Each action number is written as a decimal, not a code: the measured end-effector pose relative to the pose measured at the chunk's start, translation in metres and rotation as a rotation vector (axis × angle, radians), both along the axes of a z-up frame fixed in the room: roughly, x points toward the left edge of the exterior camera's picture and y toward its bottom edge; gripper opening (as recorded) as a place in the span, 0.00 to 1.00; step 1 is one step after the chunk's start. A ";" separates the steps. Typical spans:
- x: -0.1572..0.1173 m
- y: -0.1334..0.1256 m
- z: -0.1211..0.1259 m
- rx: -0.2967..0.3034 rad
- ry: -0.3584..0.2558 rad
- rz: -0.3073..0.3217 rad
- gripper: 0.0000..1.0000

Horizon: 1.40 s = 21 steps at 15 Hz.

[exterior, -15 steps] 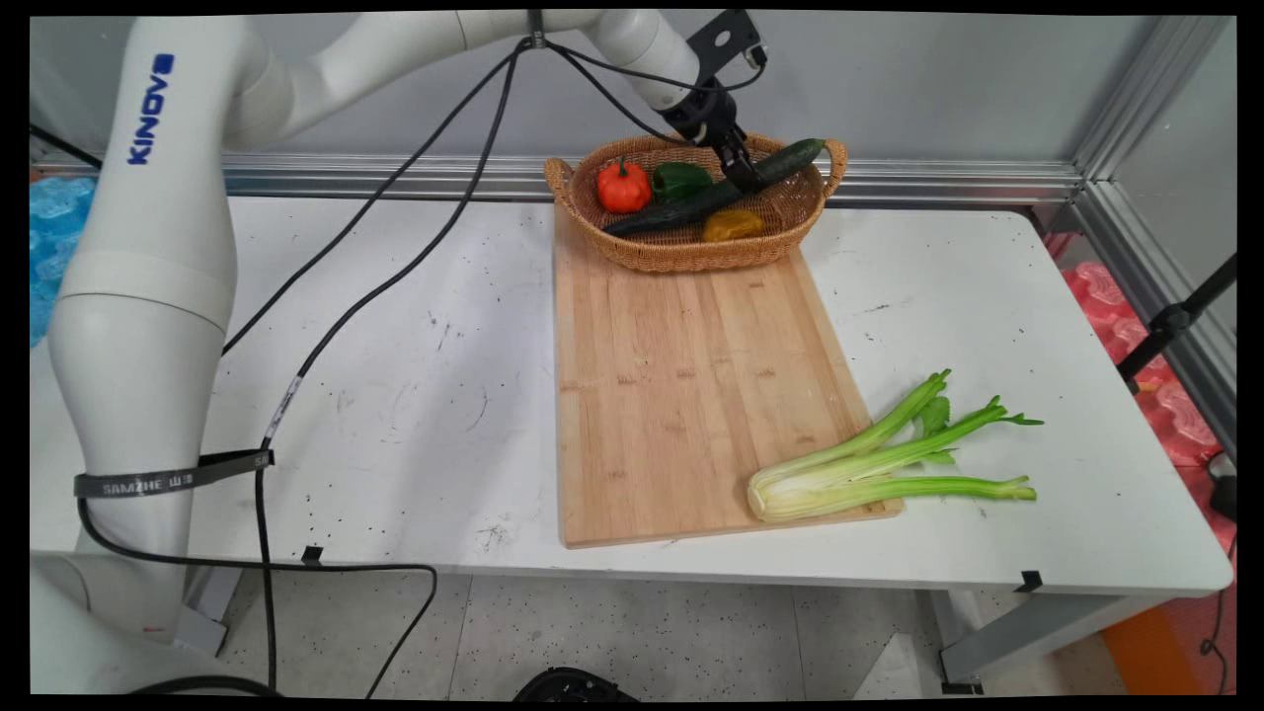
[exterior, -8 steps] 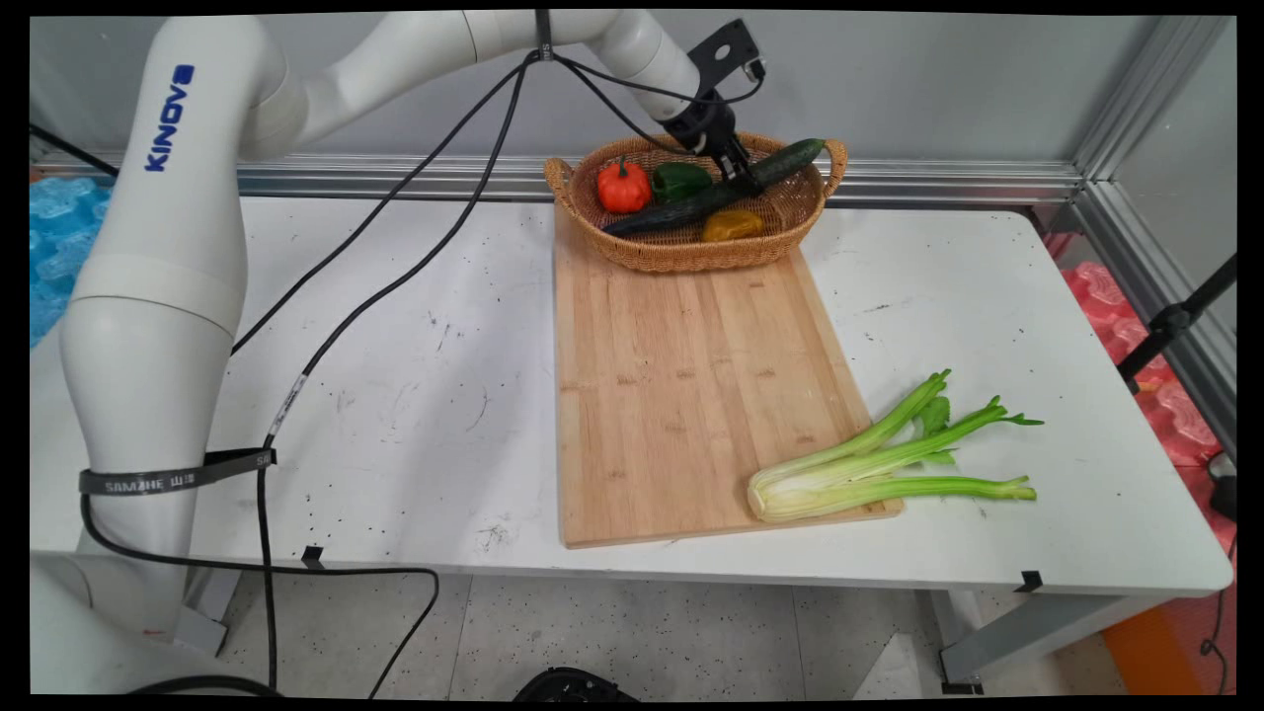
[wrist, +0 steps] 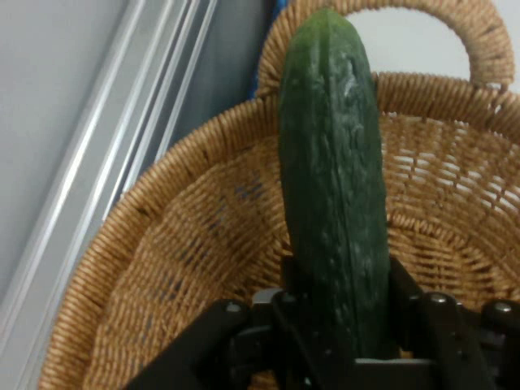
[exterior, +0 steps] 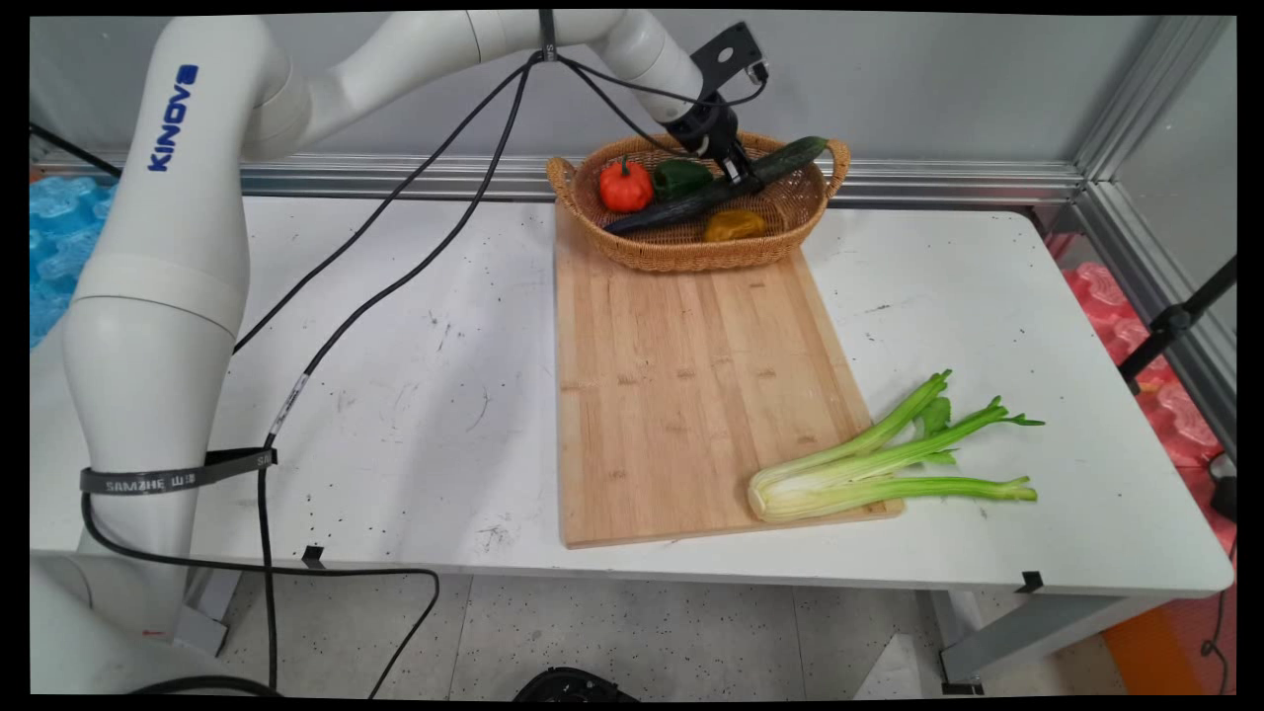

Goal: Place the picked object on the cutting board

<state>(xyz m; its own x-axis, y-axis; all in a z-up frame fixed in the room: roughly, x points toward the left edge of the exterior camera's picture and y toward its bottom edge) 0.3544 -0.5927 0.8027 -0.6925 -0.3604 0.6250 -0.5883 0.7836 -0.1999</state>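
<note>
At the tabletop's point(exterior: 415, 395) far edge, a wicker basket point(exterior: 681, 252) sits on the far end of a wooden cutting board point(exterior: 681, 395). The tool point(exterior: 743, 180) reaches into the basket, its fingers point(wrist: 410, 305) closed on either side of a long dark cucumber point(exterior: 681, 202), which lies slantwise with one end over the basket's right rim. Beside it in the basket: small orange pumpkin point(exterior: 625, 188), green pepper point(exterior: 679, 178), yellow pepper point(exterior: 733, 225). A celery bunch point(exterior: 869, 464) lies across the board's near right corner, leaves on the tabletop.
</note>
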 end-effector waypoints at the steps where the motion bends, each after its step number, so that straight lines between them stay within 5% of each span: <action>1: -0.003 0.001 0.006 -0.006 0.004 0.004 0.00; 12: -0.055 0.039 0.100 -0.030 0.039 0.027 0.00; 21: -0.099 0.116 0.145 0.110 0.066 0.029 0.00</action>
